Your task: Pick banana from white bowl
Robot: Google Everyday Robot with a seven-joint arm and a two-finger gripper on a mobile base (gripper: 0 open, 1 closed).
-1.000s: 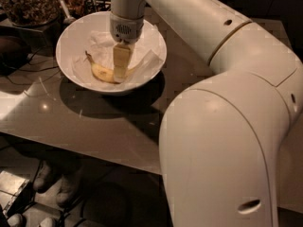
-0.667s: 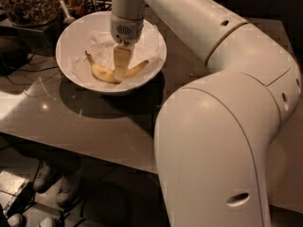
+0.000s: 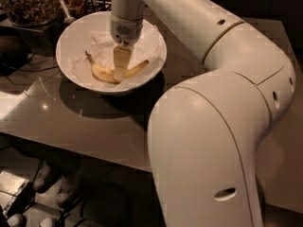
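The banana (image 3: pixel 102 72) is yellow and curved, and lies in the white bowl (image 3: pixel 71 41) on crumpled white paper, its dark stem tip pointing left. The bowl stands on the table's far left part. My gripper (image 3: pixel 120 69) reaches straight down from the white arm into the bowl and sits on the banana's middle. It hides that part, while both ends of the banana show to either side.
A glass jar of brown granola (image 3: pixel 26 4) stands behind the bowl at the far left. My large white arm (image 3: pixel 213 126) fills the right half of the view above the glossy table (image 3: pixel 85 122). Dark cables lie at the left edge. The floor shows below.
The banana's right end now shows beyond the gripper, where it was hidden a second ago. The gripper stays down at the banana's middle in the bowl.
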